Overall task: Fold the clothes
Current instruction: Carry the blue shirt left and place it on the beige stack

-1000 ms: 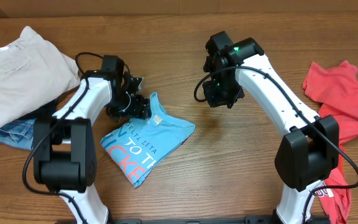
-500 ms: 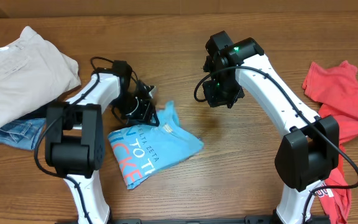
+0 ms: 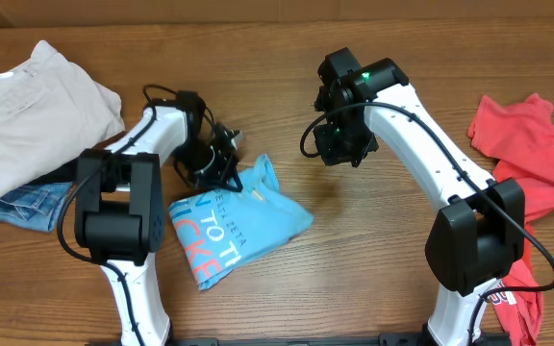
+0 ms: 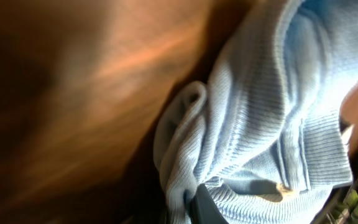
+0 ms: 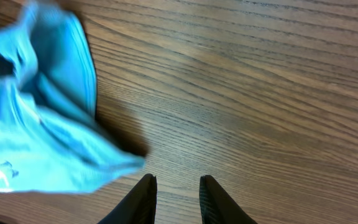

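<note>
The left hand (image 3: 217,163) pinches the ribbed collar edge of the blue T-shirt (image 3: 229,226). From there the shirt lies loosely folded on the worktop (image 3: 354,250), printed side up. The right hand (image 5: 176,198) hovers over bare wood just beyond the shirt's right edge, its fingers parted and empty. Beige trousers (image 3: 32,106) and jeans (image 3: 17,202) lie well left of the shirt, and a red garment (image 3: 527,154) lies far right.

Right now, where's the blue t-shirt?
In the overhead view the blue t-shirt lies folded on the table's left-centre. Its collar end is held by the left gripper, and the beige trousers are further left.
</note>
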